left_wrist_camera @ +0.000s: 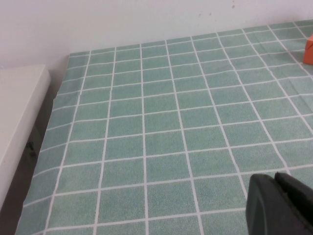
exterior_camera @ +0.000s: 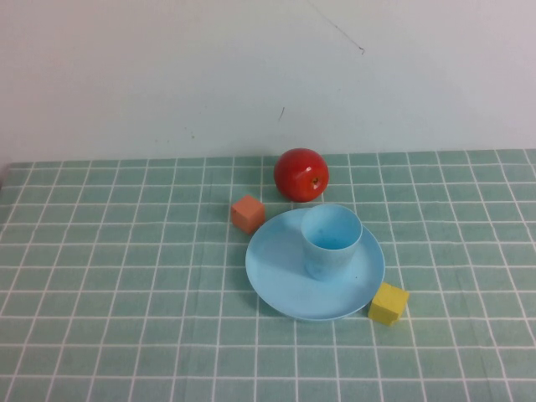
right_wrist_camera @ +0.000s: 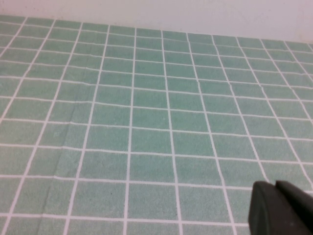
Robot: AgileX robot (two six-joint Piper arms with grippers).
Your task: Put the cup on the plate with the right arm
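Observation:
The light-blue cup (exterior_camera: 330, 239) stands upright on the light-blue plate (exterior_camera: 285, 276) near the middle of the table in the high view. Neither arm shows in the high view. My left gripper (left_wrist_camera: 275, 182) appears only in the left wrist view, shut and empty, above bare checked cloth. My right gripper (right_wrist_camera: 275, 189) appears only in the right wrist view, shut and empty, above bare checked cloth. The cup and plate do not show in either wrist view.
A red apple (exterior_camera: 301, 174) sits behind the plate. An orange cube (exterior_camera: 248, 213) lies at the plate's far left; it also shows in the left wrist view (left_wrist_camera: 308, 50). A yellow cube (exterior_camera: 389, 302) touches the plate's near right rim. A white ledge (left_wrist_camera: 17, 112) borders the cloth.

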